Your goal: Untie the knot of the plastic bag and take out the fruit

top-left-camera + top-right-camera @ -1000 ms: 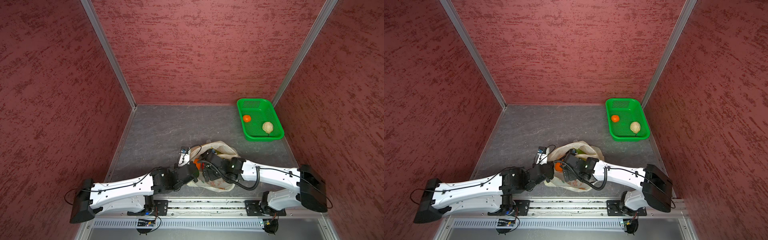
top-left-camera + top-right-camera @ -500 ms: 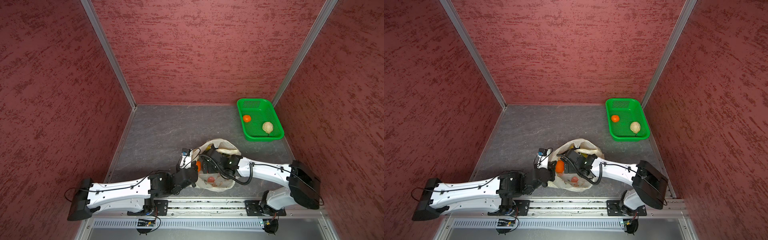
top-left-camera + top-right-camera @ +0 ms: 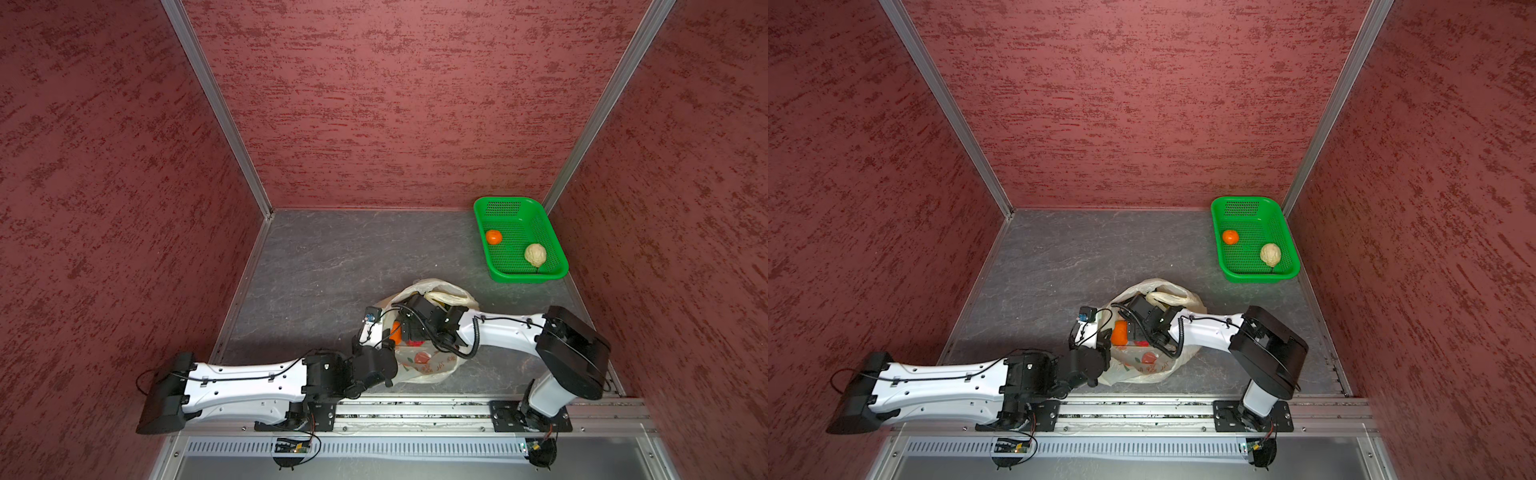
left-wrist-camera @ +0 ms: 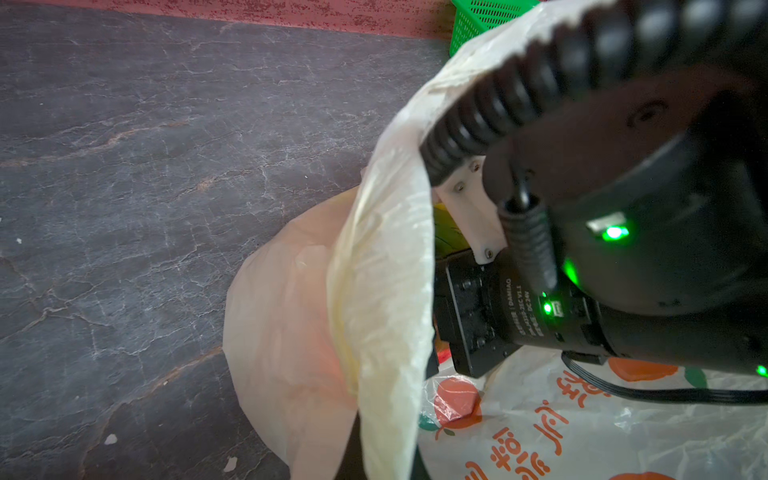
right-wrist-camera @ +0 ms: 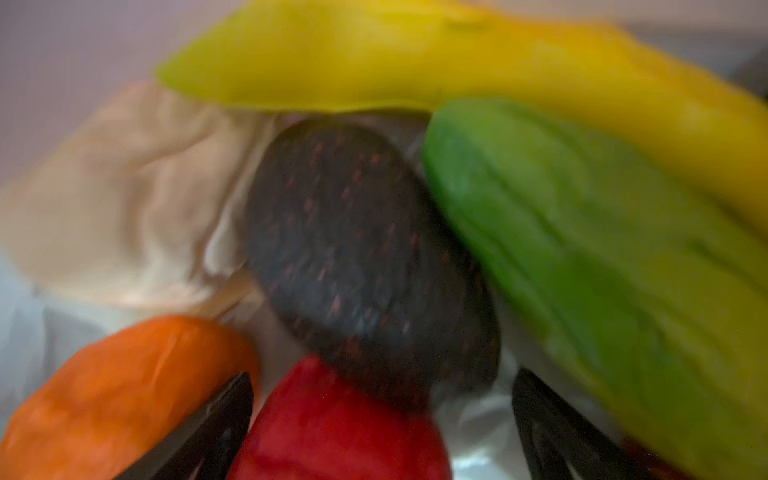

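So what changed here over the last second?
The right gripper, open, pushed deeper into the plastic bag, in among the fruit, and its arm drew in toward the bag. Nothing was grasped or released. The left gripper stays shut on the bag's rim. The green basket, its orange and its cream fruit are unchanged.

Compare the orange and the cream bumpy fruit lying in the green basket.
The orange is bright orange; the cream bumpy fruit is pale cream. The orange looks smooth, the cream bumpy fruit knobbly. The cream bumpy fruit looks bigger than the orange. The orange lies nearer the back wall, the cream bumpy fruit nearer the basket's front. Both are roundish and lie apart in the green basket, outside the plastic bag.
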`<state>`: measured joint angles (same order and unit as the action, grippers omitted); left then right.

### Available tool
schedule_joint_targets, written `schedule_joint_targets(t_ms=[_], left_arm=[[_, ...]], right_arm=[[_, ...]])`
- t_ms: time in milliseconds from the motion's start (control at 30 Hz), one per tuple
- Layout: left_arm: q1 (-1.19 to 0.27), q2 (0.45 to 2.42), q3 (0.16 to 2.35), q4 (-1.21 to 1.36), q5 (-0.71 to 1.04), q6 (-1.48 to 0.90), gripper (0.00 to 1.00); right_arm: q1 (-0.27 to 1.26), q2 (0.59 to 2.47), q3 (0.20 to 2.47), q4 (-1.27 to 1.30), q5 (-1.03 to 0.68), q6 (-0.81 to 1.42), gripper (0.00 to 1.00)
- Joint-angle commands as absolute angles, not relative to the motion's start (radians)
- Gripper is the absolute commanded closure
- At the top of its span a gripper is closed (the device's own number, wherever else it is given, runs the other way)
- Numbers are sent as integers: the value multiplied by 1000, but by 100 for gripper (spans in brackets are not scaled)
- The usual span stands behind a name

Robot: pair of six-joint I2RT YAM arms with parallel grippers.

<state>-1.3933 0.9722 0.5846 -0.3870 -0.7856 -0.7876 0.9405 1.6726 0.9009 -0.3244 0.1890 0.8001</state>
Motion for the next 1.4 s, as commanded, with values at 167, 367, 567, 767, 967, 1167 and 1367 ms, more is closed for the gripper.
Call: schedule_joint_targets(t_ms=[167,367,567,767,967,1167,1367], left_arm=[[-1299,1006,554,-253,-787,-712,100],[-1236,1072,574,-116,-703,-625,100],[-1271,1140,602,-81,-674,-634,100],[-1306,1169,591,-93,-640,-677,100],[-1329,1144,568,-142,-631,-717,100],[-1330,1126,572,-175,-656,-723,100],[-1331,1142,576,-179,-671,-742,100]], right_arm=[[793,1780,1035,-223,238,611,2],[778,1792,1123,-315,142,540,2],[785,1693,1069,-424,59,580,2],[788,1620,985,-441,25,612,2],[793,1619,935,-397,38,658,2],[793,1684,979,-381,45,659,9],[795,1673,953,-358,51,670,33]])
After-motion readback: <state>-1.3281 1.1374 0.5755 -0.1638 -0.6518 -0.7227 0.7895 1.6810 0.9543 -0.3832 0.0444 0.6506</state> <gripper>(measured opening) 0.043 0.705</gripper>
